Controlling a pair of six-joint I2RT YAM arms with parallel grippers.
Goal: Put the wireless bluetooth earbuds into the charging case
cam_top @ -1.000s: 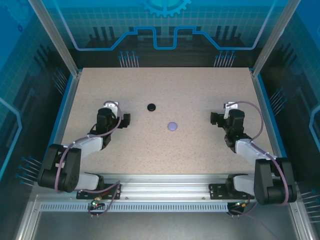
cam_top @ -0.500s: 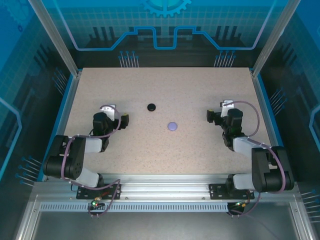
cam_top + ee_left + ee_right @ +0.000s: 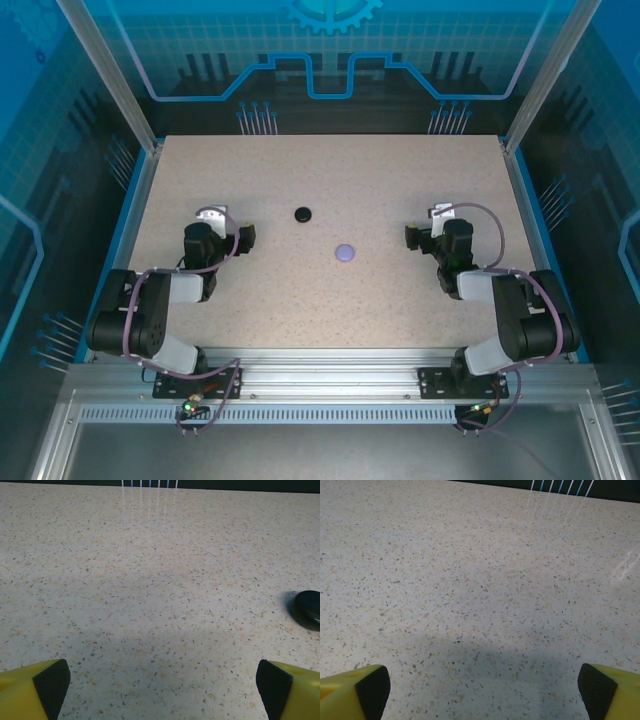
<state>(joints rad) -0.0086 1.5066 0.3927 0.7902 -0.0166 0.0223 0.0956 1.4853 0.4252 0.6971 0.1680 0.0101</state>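
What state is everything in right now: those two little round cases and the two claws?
black case: looks shut, lying flat on the table.
lilac case: looks shut, lying flat, apart from the black case.
left gripper: open, holding nothing.
right gripper: open, holding nothing.

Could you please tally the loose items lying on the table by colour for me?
Black round case: 1
Lilac round case: 1
Total: 2
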